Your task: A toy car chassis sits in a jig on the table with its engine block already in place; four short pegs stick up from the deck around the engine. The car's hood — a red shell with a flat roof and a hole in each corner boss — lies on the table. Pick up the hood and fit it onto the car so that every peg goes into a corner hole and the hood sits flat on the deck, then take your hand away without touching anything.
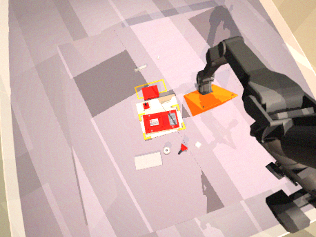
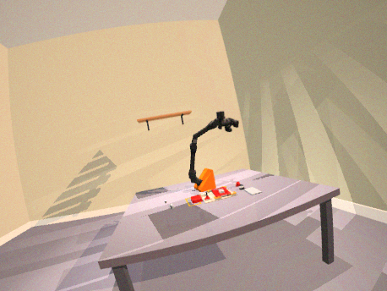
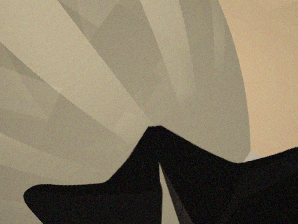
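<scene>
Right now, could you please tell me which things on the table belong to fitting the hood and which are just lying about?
Belongs to the job:
- red hood in its yellow outline
- car chassis in the jig
- the hand, shut on nothing, raised high

Lying about:
- white ring
- small red cone
- pale flat plate
- small white cube
- pale peg
</scene>
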You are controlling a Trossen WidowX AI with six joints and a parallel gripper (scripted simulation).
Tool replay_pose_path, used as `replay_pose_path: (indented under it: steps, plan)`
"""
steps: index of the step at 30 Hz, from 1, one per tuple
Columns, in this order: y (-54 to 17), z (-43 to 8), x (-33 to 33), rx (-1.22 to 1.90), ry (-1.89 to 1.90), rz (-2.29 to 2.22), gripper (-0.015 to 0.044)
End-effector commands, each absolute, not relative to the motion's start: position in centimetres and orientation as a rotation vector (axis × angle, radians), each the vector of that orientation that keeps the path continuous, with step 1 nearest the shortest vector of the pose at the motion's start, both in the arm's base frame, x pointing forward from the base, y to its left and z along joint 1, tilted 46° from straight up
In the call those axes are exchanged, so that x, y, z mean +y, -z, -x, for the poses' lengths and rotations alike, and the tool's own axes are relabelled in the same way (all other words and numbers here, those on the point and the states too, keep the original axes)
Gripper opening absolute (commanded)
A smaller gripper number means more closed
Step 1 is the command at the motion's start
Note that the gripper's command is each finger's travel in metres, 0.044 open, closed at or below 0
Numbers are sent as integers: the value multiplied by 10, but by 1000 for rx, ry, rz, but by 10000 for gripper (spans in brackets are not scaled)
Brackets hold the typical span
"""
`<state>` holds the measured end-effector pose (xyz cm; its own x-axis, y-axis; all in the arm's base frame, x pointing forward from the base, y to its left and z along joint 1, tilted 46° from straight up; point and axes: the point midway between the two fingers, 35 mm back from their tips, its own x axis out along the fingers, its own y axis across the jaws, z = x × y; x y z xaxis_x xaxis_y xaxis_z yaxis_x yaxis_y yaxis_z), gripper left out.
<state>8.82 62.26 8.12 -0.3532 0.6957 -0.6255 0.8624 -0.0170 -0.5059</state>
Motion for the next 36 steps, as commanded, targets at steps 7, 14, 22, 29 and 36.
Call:
replay_pose_path:
  steps: [7,14,22,29,36]
  plan:
    - [-76,-162,585,1630,1770,-2015,184]
    - [-73,-244,518,913,2242,-2431,368]
    - [-73,-314,421,-156,2535,-2820,440]
    - [-77,-353,328,-1266,2451,-3023,440]
    - [-86,-370,234,-2396,1969,-3038,440]
